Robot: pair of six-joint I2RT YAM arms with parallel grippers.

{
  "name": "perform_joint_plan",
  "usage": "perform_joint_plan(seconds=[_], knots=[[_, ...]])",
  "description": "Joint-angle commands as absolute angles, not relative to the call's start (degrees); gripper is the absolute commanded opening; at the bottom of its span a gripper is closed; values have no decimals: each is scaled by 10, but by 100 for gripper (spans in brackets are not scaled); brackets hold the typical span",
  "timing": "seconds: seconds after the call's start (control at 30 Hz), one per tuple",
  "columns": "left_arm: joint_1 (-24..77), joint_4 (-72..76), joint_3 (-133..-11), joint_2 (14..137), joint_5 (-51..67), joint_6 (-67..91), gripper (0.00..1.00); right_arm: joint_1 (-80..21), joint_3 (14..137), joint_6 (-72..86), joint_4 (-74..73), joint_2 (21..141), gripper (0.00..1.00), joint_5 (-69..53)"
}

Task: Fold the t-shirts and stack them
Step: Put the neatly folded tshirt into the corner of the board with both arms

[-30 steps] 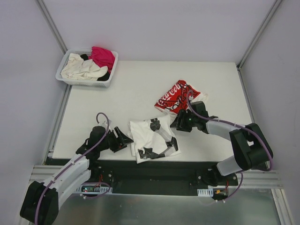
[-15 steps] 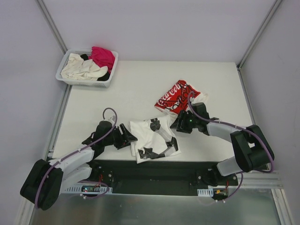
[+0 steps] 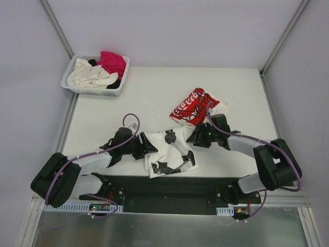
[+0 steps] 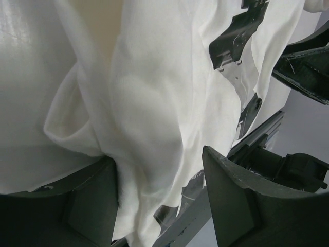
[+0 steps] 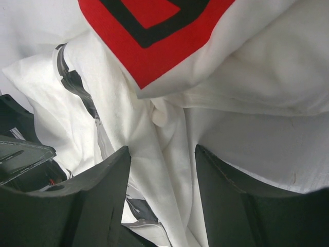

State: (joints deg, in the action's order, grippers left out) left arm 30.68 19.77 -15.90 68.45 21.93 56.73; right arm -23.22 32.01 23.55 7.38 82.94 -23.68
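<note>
A white t-shirt with black print [image 3: 160, 145] lies crumpled near the table's front edge. My left gripper [image 3: 146, 146] is at its left edge. In the left wrist view its jaws [image 4: 160, 203] stand open, with a fold of this white cloth [image 4: 154, 92] between the fingers. A t-shirt with red Coca-Cola print [image 3: 191, 105] lies behind and to the right. My right gripper [image 3: 197, 136] sits where the two shirts meet. Its jaws [image 5: 162, 198] stand open astride a ridge of white cloth [image 5: 169, 144], with the red print [image 5: 164, 41] just beyond.
A white slotted basket [image 3: 95, 91] stands at the table's far left corner. It holds a cream shirt [image 3: 90, 74], a magenta one [image 3: 113, 62] and some black cloth. The table's front edge runs just below the white shirt. Grey walls close in both sides.
My left arm has moved a little to the right, and its gripper now meets the white shirt's left edge. The right gripper has stayed almost where it was.
</note>
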Motion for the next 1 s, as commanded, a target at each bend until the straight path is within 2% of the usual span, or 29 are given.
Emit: perform_joint_plan(seconds=[0.0,0.6,0.97], knots=[[319,235,-184,718,212,572,60,-236,303,243,74,831,57,-248],[323,284,-161,732,219,565,58,-243,207,249,54,708,57,-216],[323,287,-164,736,223,554,58,-277,238,274,122,806,57,-228]])
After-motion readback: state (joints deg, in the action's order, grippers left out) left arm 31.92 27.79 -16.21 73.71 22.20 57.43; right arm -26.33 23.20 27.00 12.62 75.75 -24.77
